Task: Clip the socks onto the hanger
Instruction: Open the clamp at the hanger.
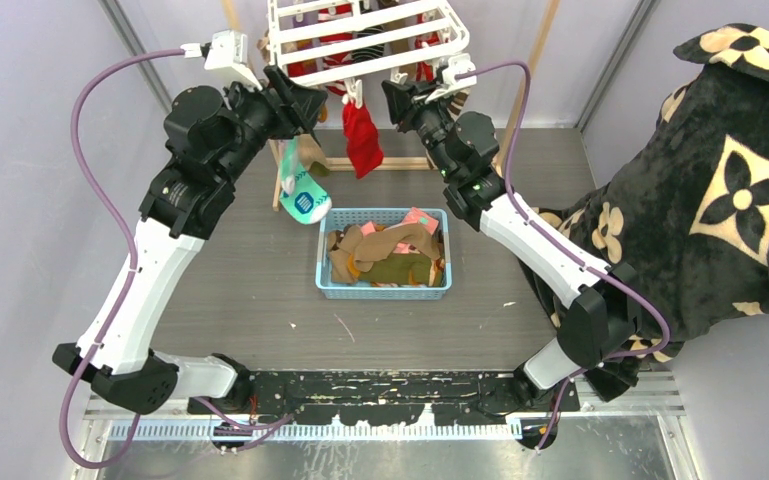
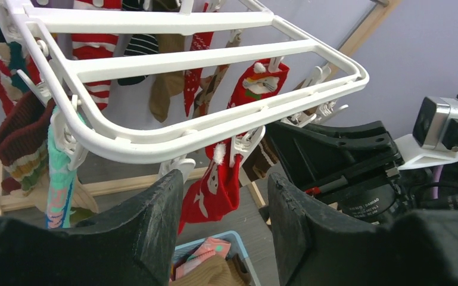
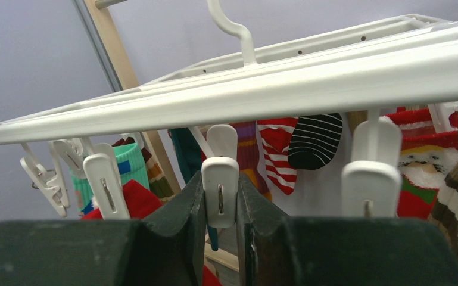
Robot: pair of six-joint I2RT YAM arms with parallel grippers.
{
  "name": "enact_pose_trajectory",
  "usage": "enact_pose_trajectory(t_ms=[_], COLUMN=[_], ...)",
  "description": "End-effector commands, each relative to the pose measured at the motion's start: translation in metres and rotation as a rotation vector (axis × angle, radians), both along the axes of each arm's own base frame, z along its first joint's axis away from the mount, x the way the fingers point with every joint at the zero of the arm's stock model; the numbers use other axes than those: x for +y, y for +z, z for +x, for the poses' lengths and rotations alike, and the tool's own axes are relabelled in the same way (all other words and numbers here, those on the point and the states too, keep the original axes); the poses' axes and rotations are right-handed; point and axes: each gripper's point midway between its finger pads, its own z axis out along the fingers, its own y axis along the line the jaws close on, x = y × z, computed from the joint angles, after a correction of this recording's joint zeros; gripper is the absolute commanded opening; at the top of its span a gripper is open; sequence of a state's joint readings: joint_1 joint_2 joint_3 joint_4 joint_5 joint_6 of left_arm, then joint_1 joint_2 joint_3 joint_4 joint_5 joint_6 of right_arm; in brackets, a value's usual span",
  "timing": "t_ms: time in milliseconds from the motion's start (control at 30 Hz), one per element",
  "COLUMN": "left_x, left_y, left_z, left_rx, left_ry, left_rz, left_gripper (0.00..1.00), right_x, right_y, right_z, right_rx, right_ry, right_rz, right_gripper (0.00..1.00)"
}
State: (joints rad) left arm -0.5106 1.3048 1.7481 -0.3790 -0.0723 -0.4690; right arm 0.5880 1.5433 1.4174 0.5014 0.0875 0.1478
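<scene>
The white hanger [image 1: 360, 40] hangs at the back, with several socks clipped under it. My right gripper [image 1: 400, 100] reaches up to its near edge. In the right wrist view the right gripper [image 3: 220, 177] is shut on a dangling white clip [image 3: 219, 190], with a finger pressed to each side. My left gripper [image 1: 305, 105] is just left of a hanging red sock [image 1: 362, 140]. In the left wrist view the left gripper [image 2: 226, 185] stands open and empty below the hanger's rim [image 2: 184, 134], the red sock [image 2: 217, 190] beyond it. A teal sock [image 1: 303, 190] hangs at the left.
A blue basket [image 1: 385, 292] holding more socks [image 1: 390, 250] sits mid-table under the hanger. A pale wooden frame [image 1: 400, 163] stands behind it. A large black floral blanket [image 1: 720, 190] fills the right side. The right arm's wrist [image 2: 345, 161] is close beside my left fingers.
</scene>
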Motion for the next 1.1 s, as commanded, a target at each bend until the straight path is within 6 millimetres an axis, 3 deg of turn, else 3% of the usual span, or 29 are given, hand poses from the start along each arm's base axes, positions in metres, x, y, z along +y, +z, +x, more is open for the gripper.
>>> enact_pose_trajectory(t_ms=[0,300,433,667,800,1067], left_x=[-0.005,-0.054,-0.059,-0.066,-0.063,-0.07], left_y=[0.02,0.02,0.029,0.046,0.043,0.031], left_z=[-0.017,-0.041,-0.035,-0.018,-0.008,-0.008], left_rx=[-0.031,0.004,-0.02,-0.07,-0.081,-0.067], left_ry=[-0.066,-0.333,-0.334,-0.294,-0.25,-0.282], left_rz=[-0.052,-0.068,-0.063,-0.048,-0.026,0.006], left_gripper=[0.55,0.53,0.53,0.53,0.52,0.54], right_x=[-0.002,0.028,0.039,0.041,0.046,0.053], right_y=[0.032,0.044,0.05,0.059,0.062,0.067], right_z=[-0.018,-0.051,-0.064,-0.075,-0.083,-0.089], right_rx=[-0.094,-0.12,-0.125,-0.109,-0.104,-0.098], right_ry=[0.025,0.107,0.165,0.221,0.274,0.323], right_rz=[0.052,0.06,0.071,0.115,0.12,0.116], right_gripper=[0.1,0.01,0.01,0.01,0.01,0.01])
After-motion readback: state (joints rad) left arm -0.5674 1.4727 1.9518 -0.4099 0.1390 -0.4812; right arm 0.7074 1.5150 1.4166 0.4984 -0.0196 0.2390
